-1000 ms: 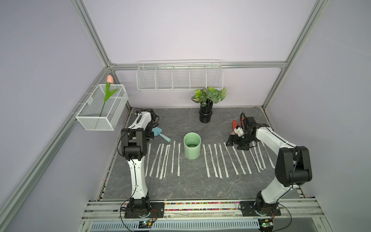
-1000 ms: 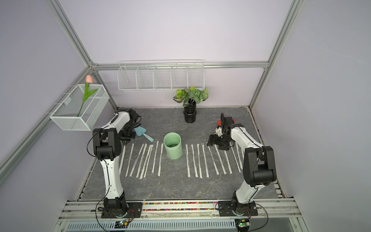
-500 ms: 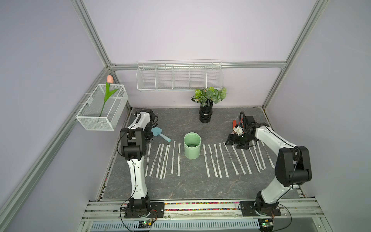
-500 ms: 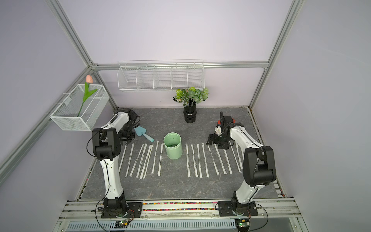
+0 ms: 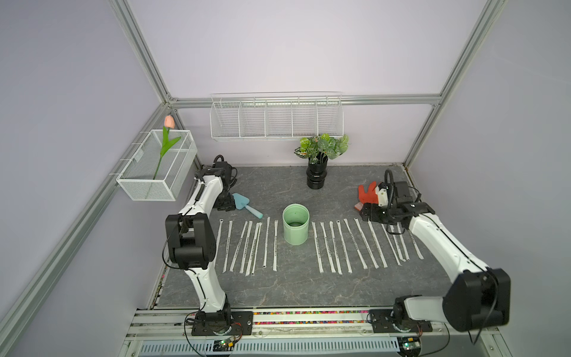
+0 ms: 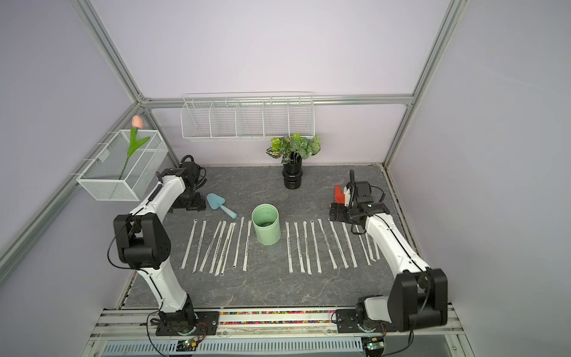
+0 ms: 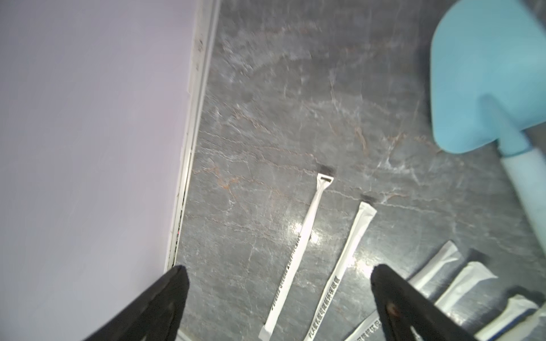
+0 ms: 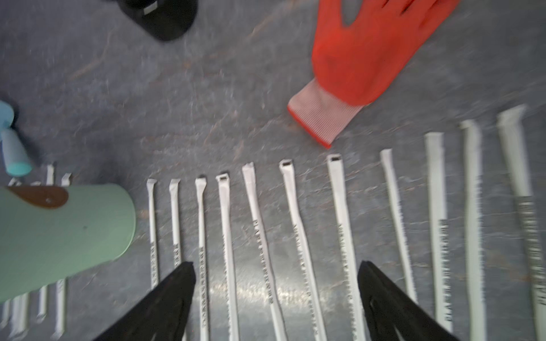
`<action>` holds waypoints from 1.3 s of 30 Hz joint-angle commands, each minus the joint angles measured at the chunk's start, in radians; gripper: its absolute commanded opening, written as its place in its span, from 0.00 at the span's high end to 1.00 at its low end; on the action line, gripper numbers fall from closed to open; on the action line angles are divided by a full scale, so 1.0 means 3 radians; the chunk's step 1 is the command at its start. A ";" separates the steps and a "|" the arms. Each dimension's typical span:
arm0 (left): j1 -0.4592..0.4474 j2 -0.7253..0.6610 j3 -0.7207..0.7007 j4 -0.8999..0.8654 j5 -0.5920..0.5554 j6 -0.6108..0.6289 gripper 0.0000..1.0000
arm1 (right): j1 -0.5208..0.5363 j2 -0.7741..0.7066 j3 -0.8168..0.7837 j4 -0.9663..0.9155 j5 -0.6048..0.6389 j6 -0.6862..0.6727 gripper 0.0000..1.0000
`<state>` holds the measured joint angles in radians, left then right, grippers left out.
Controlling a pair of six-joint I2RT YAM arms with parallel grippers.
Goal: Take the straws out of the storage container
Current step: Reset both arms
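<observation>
Left end effector (image 7: 277,267) wider; straws (image 7: 307,224) beneath

The left arm (image 5: 202,197) and right arm (image 5: 441,241) stretch forward with elbows raised and wrists dipped low, the left gripper (image 7: 277,267) and right gripper (image 8: 276,262) aimed downward, each with 2 jaws spread wide.

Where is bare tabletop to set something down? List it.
Free: front strip between straws and base rail; back stretches between blue trowel and black vase, vase and red glove. Crowded: straw rows flanking the green cup.
</observation>
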<state>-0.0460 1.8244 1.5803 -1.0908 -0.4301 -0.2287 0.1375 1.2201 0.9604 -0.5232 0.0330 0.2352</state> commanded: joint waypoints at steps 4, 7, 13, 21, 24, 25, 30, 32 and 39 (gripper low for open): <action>-0.0026 -0.1220 -0.1250 0.1769 -0.0103 -0.0143 0.01 | -0.0028 -0.1128 -0.1370 0.1782 0.0914 -0.0742 0.11; -0.0026 -0.1903 -0.2161 0.2837 0.0034 -0.0028 0.01 | -0.0063 -0.1423 -0.1804 0.1976 0.1005 -0.0934 0.11; -0.0026 -0.2584 -0.3598 0.4511 0.0364 0.0349 0.01 | -0.0114 -0.1407 -0.2274 0.2511 0.1140 -0.0893 0.11; -0.0026 -0.2481 -0.3891 0.4812 0.0177 0.0299 0.01 | -0.0206 -0.0870 -0.2521 0.3390 0.1062 -0.0924 0.11; -0.0025 -0.2312 -0.3990 0.5043 0.0115 0.0323 0.01 | -0.0273 -0.0607 -0.2381 0.3403 0.0904 -0.0916 0.11; -0.0026 -0.2253 -0.4033 0.5165 0.0106 0.0317 0.01 | -0.0284 -0.0526 -0.2342 0.3421 0.0858 -0.0925 0.11; -0.0023 -0.1870 -0.4044 0.5679 0.0074 0.0369 0.00 | -0.0345 -0.0131 -0.2203 0.3711 0.0633 -0.0904 0.11; -0.0021 -0.1742 -0.3976 0.5755 0.0105 0.0449 0.00 | -0.0365 -0.0015 -0.2147 0.3767 0.0591 -0.0902 0.11; 0.0000 -0.1260 -0.3929 0.6177 0.0446 0.0488 0.00 | -0.0417 0.0354 -0.2025 0.4127 0.0448 -0.0912 0.11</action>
<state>-0.0513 1.3998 0.3946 0.6468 -0.3420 -0.1139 0.0219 1.2926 0.3321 0.6167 0.2073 -0.0307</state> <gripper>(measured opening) 0.996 0.891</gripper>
